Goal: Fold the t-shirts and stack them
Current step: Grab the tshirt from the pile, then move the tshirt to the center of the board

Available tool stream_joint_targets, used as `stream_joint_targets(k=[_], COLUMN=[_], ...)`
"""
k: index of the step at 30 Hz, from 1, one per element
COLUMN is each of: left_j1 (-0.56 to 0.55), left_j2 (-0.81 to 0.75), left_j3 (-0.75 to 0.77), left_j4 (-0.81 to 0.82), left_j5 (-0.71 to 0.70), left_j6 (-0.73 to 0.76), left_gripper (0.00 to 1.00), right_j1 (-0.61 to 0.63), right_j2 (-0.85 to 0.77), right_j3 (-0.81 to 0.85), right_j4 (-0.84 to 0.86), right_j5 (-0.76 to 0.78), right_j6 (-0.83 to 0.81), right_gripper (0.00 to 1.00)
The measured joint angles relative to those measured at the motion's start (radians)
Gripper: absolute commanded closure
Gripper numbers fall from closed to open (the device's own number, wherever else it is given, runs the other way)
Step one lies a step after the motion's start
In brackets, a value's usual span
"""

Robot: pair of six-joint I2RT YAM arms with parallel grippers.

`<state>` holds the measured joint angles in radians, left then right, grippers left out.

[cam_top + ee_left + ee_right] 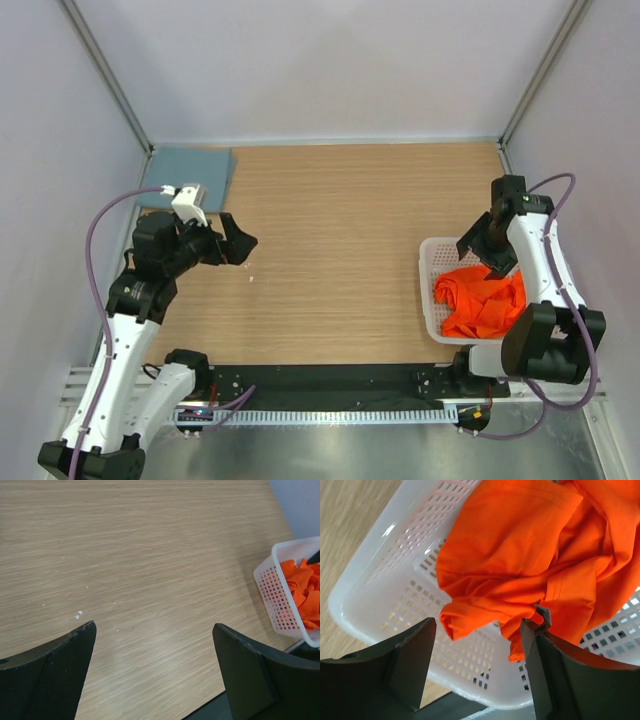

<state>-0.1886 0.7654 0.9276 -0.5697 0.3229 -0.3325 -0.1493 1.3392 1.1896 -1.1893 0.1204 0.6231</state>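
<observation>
The orange t-shirt (482, 301) lies crumpled in the white basket (430, 262) at the right; it fills the right wrist view (530, 555) and shows at the edge of the left wrist view (304, 591). The grey-blue t-shirt (190, 176) lies folded flat at the table's far left corner. My right gripper (487, 250) is open, just above the far end of the basket and the orange t-shirt, holding nothing. My left gripper (232, 243) is open and empty above bare wood at the left.
The white perforated basket (395, 570) stands near the table's right front edge. Small white specks (78, 614) lie on the wood near the left gripper. Enclosure walls stand close on the left, back and right.
</observation>
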Motion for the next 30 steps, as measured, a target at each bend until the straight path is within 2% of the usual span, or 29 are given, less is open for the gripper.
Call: stream_joint_targets(k=[4, 9, 11, 12, 13, 14, 17, 21, 25, 30], left_j1=[-0.028, -0.055, -0.056, -0.056, -0.058, -0.059, -0.059, -0.059, -0.059, -0.060], left_j2=[0.010, 0.032, 0.033, 0.033, 0.033, 0.033, 0.033, 0.033, 0.039, 0.054], left_j3=[-0.007, -0.031, -0.037, -0.038, -0.038, -0.038, -0.035, -0.019, 0.013, -0.008], left_j4=[0.008, 0.026, 0.030, 0.032, 0.033, 0.034, 0.029, 0.013, -0.014, 0.055], left_j5=[0.064, 0.095, 0.082, 0.072, 0.062, 0.057, 0.035, 0.005, -0.006, 0.175], left_j6=[0.033, 0.047, 0.038, 0.029, 0.019, 0.013, -0.011, -0.078, -0.198, -0.370], left_gripper=[0.00, 0.00, 0.00, 0.00, 0.01, 0.00, 0.00, 0.00, 0.00, 0.00], right_j1=[-0.005, -0.004, -0.004, -0.004, -0.004, -0.004, -0.004, -0.004, -0.003, 0.082], right_j2=[0.061, 0.075, 0.077, 0.079, 0.080, 0.080, 0.058, -0.034, -0.125, -0.167], right_j3=[-0.075, -0.265, -0.320, -0.335, -0.344, -0.346, -0.330, -0.193, 0.089, 0.393], right_j4=[0.072, 0.188, 0.215, 0.224, 0.231, 0.235, 0.223, 0.158, 0.116, 0.166], right_j5=[0.010, -0.021, -0.023, -0.025, -0.026, -0.028, -0.014, 0.028, 0.043, -0.055], right_j6=[0.007, 0.059, 0.073, 0.079, 0.084, 0.079, 0.087, 0.078, 0.051, 0.013], right_gripper=[0.23, 0.24, 0.46, 0.62, 0.86, 0.91, 0.99, 0.98, 0.98, 0.99])
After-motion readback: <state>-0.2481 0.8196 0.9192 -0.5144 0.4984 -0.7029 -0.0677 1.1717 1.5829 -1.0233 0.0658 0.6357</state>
